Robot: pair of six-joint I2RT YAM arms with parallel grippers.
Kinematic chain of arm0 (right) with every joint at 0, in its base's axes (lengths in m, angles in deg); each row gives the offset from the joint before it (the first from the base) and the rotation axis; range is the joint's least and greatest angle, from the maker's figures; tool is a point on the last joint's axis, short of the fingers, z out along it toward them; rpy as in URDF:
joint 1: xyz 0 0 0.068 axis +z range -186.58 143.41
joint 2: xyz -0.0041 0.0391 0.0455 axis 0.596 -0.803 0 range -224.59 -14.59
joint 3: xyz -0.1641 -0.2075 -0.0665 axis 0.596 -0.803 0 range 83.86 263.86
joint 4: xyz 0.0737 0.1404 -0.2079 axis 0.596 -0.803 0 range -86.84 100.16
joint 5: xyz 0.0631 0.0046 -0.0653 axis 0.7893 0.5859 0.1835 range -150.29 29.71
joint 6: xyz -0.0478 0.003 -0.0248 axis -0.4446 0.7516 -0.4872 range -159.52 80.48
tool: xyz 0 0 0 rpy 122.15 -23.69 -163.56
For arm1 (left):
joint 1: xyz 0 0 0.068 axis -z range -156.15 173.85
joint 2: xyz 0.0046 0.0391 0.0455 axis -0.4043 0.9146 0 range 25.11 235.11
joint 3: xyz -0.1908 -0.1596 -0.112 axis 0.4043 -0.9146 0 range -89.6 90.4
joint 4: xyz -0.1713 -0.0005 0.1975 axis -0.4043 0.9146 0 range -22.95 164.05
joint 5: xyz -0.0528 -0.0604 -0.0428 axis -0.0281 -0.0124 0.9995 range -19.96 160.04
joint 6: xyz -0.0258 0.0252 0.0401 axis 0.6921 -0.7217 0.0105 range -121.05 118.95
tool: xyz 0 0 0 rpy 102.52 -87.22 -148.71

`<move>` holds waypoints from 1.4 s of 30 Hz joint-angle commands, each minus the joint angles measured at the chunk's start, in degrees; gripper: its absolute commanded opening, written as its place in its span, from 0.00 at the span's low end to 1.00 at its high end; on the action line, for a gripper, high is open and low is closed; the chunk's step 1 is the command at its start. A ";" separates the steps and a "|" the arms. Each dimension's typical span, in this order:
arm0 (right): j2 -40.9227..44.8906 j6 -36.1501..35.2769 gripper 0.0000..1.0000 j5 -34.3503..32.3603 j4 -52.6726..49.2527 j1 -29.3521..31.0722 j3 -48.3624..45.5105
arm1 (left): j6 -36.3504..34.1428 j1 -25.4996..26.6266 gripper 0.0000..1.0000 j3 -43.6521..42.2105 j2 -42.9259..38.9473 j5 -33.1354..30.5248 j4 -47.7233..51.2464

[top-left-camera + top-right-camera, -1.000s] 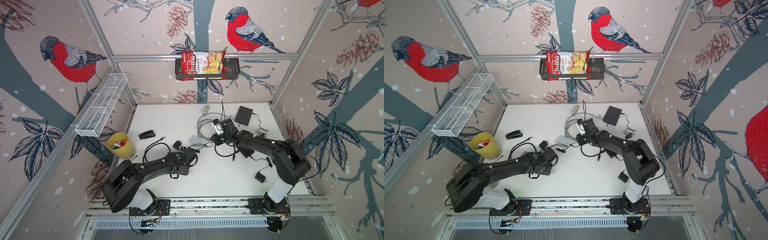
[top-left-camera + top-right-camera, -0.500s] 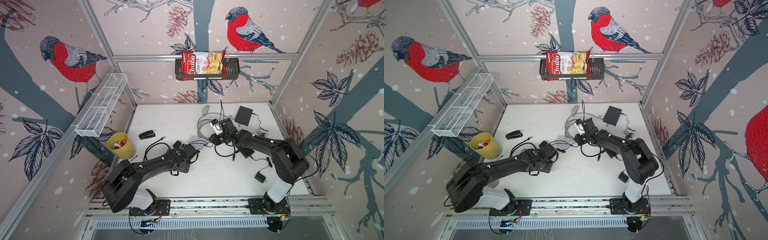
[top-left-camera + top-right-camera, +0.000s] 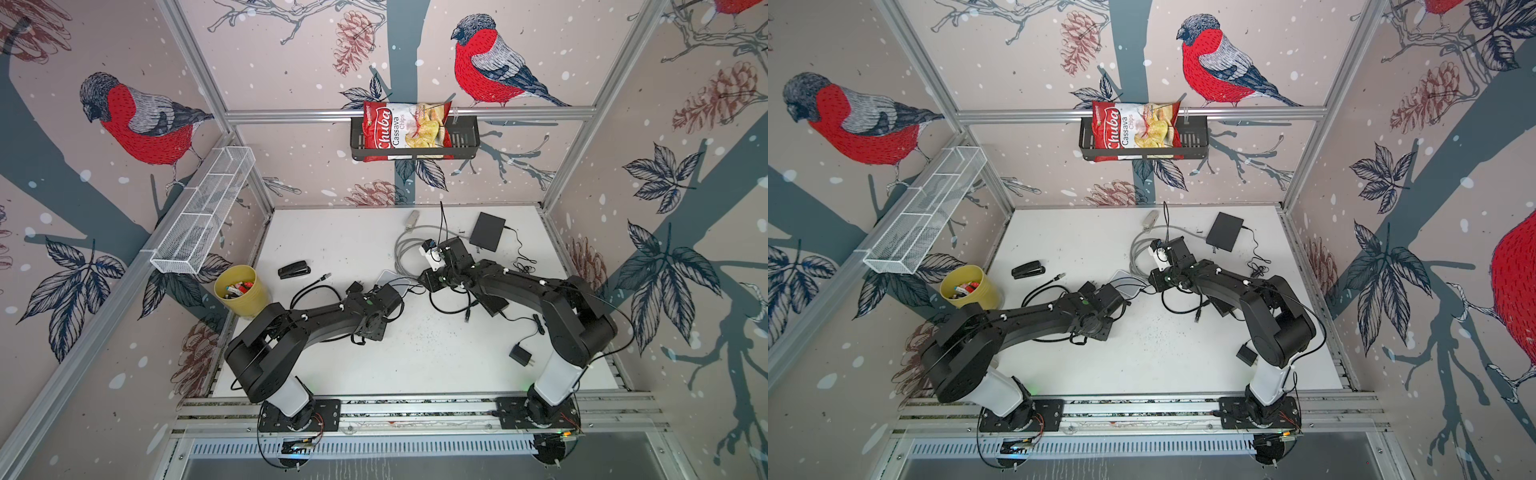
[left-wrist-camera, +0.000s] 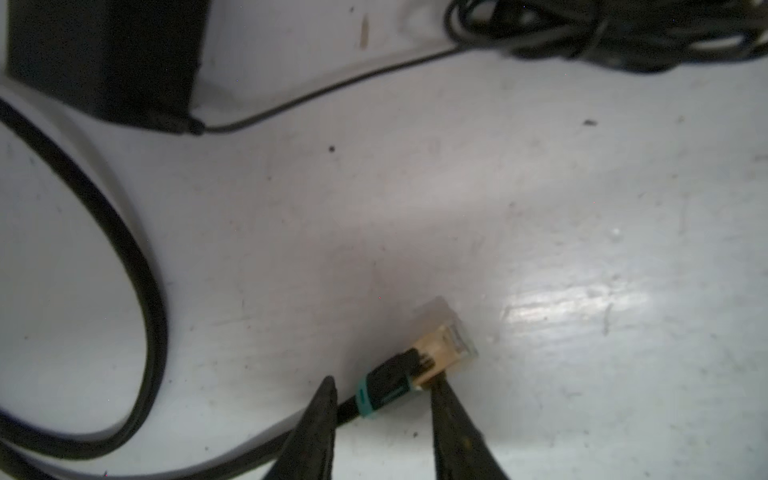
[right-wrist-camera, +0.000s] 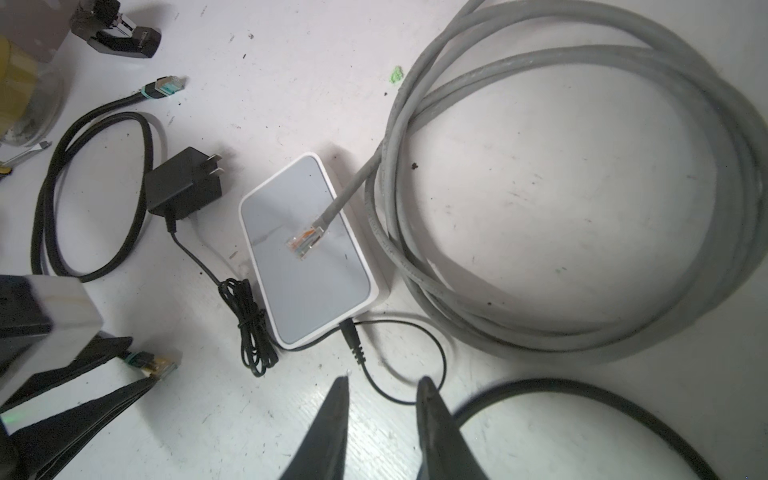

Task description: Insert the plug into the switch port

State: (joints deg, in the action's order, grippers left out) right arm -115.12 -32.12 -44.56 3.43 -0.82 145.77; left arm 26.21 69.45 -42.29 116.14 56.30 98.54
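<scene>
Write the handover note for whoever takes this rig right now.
Left claw: open, straddling the black cable's plug on the table; one finger touches it, no firm grip seen.
Right claw: open, empty, above the table near the switch.
Switch: flat on the table, ports not seen, a loose grey plug lying on top.
Done: nothing inserted.
To do: grip plug, carry to a switch port, push in.

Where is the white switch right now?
The switch lies mid-table in both top views, a grey cable's plug resting on it, a black adapter beside it.
</scene>
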 commanded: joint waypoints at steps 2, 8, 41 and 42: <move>1.16 0.46 0.30 3.19 -0.46 -1.67 -1.02 | -3.78 -0.32 0.22 -0.68 1.25 7.08 -1.83; 2.55 0.42 0.30 12.35 0.16 -3.90 -3.05 | -7.17 -0.93 0.07 -0.64 -0.81 13.51 -6.26; 2.68 45.57 0.28 21.42 37.00 -0.09 -21.53 | -24.37 -7.46 0.10 3.65 -0.19 35.23 -25.25; 2.70 45.66 0.28 21.20 36.87 -0.10 -21.63 | -24.28 -7.55 0.10 3.64 -0.33 34.97 -25.33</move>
State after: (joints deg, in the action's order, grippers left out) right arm -112.52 13.29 -22.40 40.00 -0.88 124.31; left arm 2.98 62.17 -39.08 116.01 89.92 76.35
